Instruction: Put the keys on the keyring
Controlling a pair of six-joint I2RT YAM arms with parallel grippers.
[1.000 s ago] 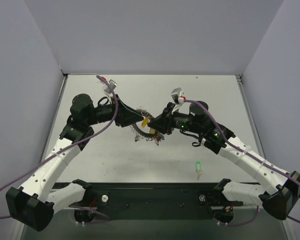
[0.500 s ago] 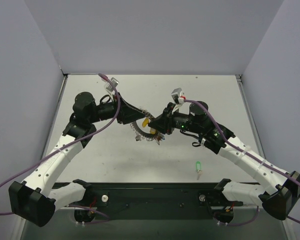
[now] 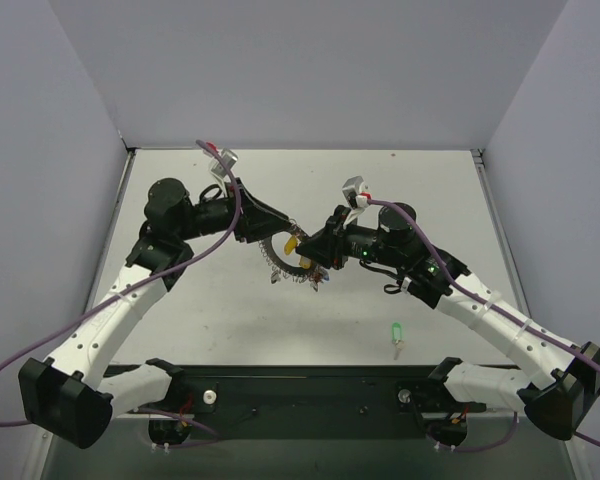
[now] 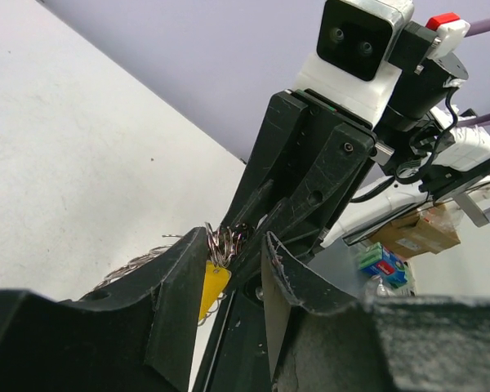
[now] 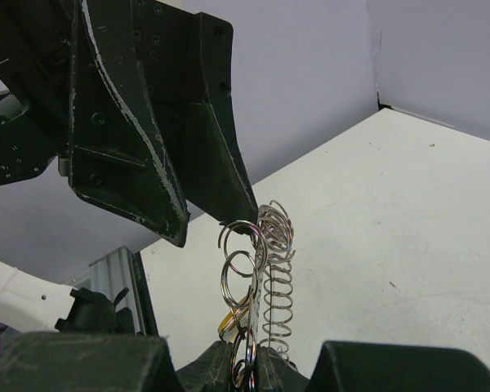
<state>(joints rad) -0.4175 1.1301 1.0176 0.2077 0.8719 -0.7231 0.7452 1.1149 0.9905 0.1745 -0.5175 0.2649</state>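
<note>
My right gripper [image 3: 307, 258] is shut on the keyring [image 5: 275, 269], a silvery coil that stands up from its pinched fingers [image 5: 229, 367] beside a chain of small split rings [image 5: 242, 261]. A yellow key [image 5: 227, 321] hangs among those rings. My left gripper [image 3: 288, 231] reaches in from the left at the top of the rings, jaws apart. In the left wrist view the rings [image 4: 221, 242] and the yellow key [image 4: 213, 282] sit in the gap of that gripper [image 4: 233, 249], against its left finger [image 4: 180, 278]. A green key [image 3: 396, 331] lies alone on the table.
The keyring's coil [image 3: 277, 264] hangs well above the white table [image 3: 220, 310] at mid-centre. Grey walls close in the back and sides. The arms' black base bar [image 3: 300, 385] runs along the near edge. The right arm's camera housing [image 4: 355, 45] shows at the top of the left wrist view.
My left gripper has slid a little forward onto the top of the rings, and its jaws have narrowed. The right gripper and keyring have stayed put.
</note>
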